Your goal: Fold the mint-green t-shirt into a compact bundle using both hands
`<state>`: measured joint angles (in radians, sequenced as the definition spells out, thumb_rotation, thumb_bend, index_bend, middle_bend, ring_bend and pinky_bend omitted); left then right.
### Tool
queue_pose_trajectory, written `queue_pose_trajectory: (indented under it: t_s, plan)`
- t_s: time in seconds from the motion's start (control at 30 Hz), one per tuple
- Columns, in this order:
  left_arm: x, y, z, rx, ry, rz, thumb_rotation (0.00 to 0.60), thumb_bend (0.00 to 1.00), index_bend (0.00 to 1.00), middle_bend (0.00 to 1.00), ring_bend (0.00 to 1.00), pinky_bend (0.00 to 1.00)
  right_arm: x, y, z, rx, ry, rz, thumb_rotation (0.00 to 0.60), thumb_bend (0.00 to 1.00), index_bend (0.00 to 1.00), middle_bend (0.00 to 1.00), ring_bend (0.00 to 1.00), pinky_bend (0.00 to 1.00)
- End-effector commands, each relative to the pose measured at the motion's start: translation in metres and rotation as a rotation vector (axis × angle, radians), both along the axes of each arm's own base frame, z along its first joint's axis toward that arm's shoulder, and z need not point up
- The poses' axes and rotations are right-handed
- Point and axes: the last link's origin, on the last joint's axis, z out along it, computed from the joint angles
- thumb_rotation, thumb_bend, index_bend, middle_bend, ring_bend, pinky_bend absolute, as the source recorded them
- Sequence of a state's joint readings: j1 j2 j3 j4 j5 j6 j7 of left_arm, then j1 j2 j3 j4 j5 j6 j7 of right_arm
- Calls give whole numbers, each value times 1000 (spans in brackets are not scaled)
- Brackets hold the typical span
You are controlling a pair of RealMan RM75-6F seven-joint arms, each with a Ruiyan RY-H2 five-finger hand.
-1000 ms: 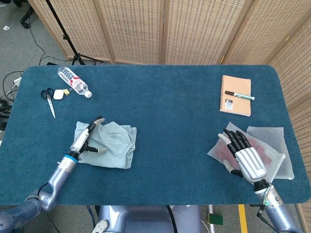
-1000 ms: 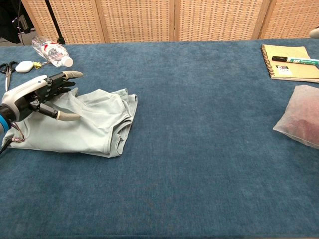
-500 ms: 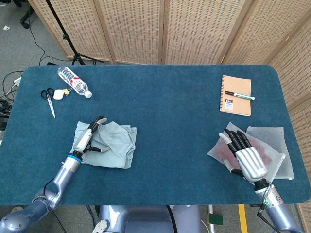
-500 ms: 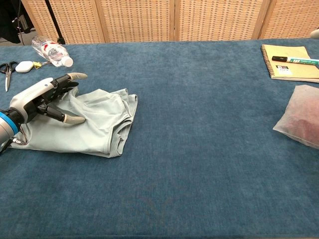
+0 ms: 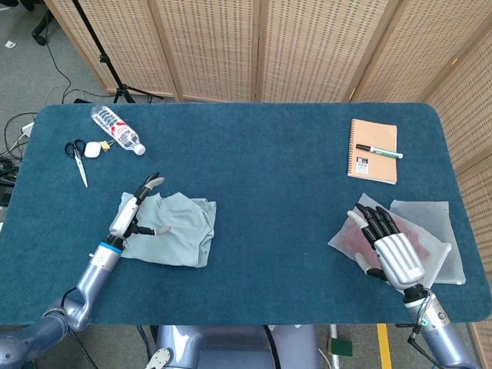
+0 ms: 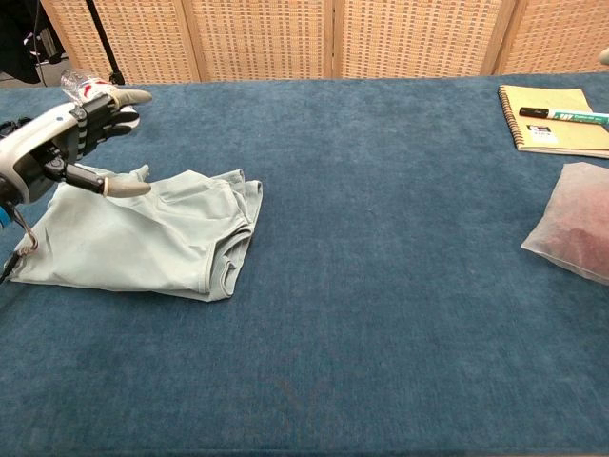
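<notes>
mint-green t-shirt [image 6: 152, 238] lies unmoved; left hand [image 6: 67, 143] has lifted off it, fingers spread; right hand [image 5: 390, 252] unchanged, fingers apart.

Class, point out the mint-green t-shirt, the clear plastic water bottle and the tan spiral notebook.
mint-green t-shirt [image 6: 143, 243], chest view, middle of the folded cloth.
clear plastic water bottle [image 5: 115, 128], head view, its labelled body.
tan spiral notebook [image 5: 372, 157], head view, bare cover.

Water bottle [image 5: 117, 129], scissors [image 5: 78, 159] far left; pen [image 5: 378, 151] on notebook [image 5: 373, 151].
</notes>
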<state>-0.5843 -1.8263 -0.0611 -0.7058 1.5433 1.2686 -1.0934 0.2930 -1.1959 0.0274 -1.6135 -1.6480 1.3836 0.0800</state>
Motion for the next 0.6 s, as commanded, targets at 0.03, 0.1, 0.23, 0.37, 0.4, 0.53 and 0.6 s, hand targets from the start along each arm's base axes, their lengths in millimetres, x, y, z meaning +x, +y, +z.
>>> queue_pose_trajectory:
  t_s: [0.03,0.1,0.23,0.37,0.4,0.53,0.6]
  plan:
    - [16,-3,38,73,60,-68,600,0,0,0,0,0,0,0,1,-2,-3,2,600,440,0,0,0,0]
    - [21,-7,53,103,127,-85,600,0,0,0,0,0,1,1,2,-3,-7,5,600,440,0,0,0,0]
    - [24,-19,96,229,313,-86,600,0,0,0,0,0,1,2,5,-10,-18,8,600,440,0,0,0,0]
    - [16,-34,127,301,434,-42,600,0,0,0,0,0,1,2,8,-16,-29,11,600,440,0,0,0,0]
    - [11,-40,136,319,465,-21,600,0,0,0,0,0,2,3,8,-17,-32,12,600,440,0,0,0,0]
    - [-11,-65,157,365,553,72,600,0,0,0,0,0,3,3,10,-18,-42,16,600,425,0,0,0,0]
    - [-26,-78,163,371,605,132,600,0,0,0,0,0,3,3,11,-18,-46,18,600,414,0,0,0,0]
